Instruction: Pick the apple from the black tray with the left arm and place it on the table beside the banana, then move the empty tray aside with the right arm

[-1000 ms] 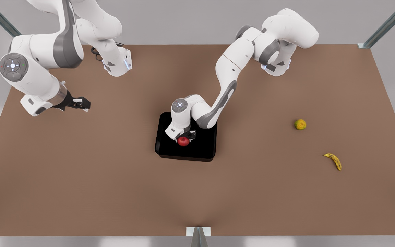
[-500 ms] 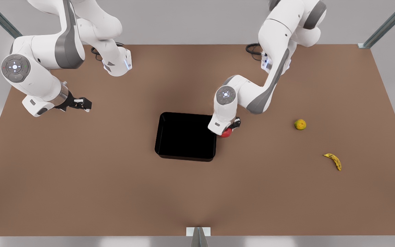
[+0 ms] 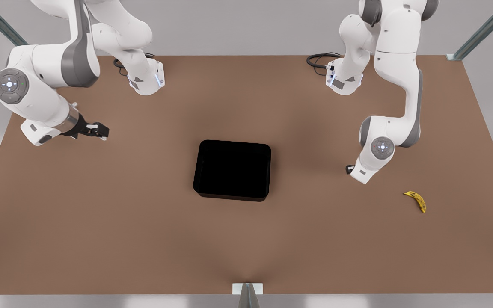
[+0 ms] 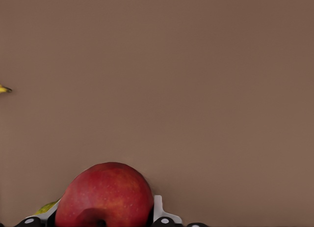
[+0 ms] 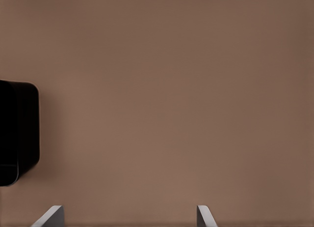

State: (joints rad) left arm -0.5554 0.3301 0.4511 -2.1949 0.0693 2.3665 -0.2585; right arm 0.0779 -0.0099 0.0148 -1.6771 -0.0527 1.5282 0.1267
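1. Red apple (image 4: 104, 195) gripped in the left tool (image 4: 100, 218), seen in the left wrist view pressed between its fingers; carried above bare counter (image 3: 152, 239).
2. Black tray (image 3: 232, 170) now empty at mid-counter; a second ago the apple sat in it under the left tool, half a second ago just past the tray's edge on the front view's right.
3. Left tool since swung well clear of the tray toward the front view's right, now hidden beneath its own wrist in that view, near the banana (image 3: 416, 200) but not yet beside it.
4. Tip of the banana visible at the frame edge in the left wrist view; sliver of yellow-green fruit (image 4: 45, 207) showing behind the apple there.
5. Right tool (image 3: 93, 130) waiting at the front view's left, well apart from the tray, fingers (image 5: 203, 217) spread with nothing between them; barely shifted over the last second.
6. Judgement: pick done, transfer under way; lowering and release beside the banana outstanding, tray shift by the right arm not begun.
7. Risk: yellow-green fruit close under the carrying arm; care needed on descent.
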